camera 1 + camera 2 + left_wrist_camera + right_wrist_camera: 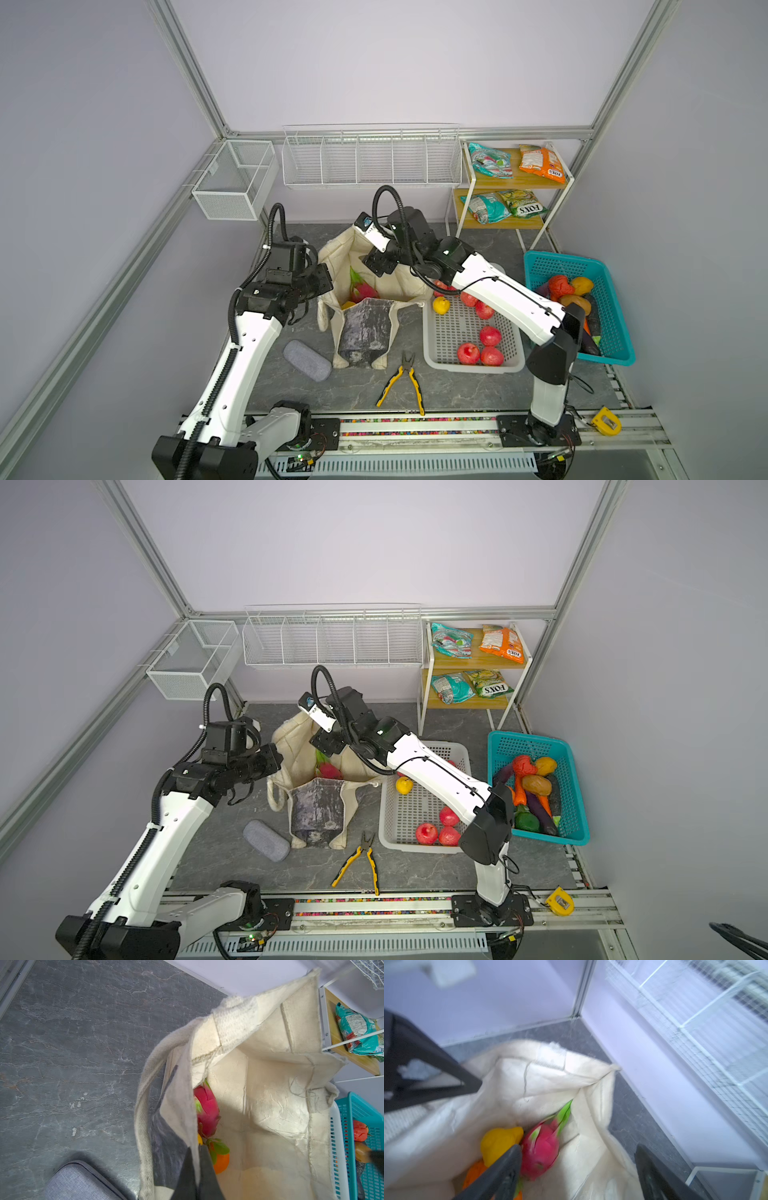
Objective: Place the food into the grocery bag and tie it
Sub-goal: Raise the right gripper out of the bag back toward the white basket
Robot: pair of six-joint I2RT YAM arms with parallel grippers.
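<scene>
Canvas of the grocery bag (365, 328) looks soft and floppy; left jaws are pinched on its rim, propping the mouth. Right jaws gape empty just above the dragon fruit (539, 1147) inside. Firm-looking apples (490, 336) lie beyond them, probably best gripped across the middle.

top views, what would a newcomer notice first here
The cream grocery bag standing open mid-table, a pink dragon fruit bright inside it. The left gripper pinches its rim while the right gripper hangs open over the mouth. Red apples dot the white basket beside it.
</scene>
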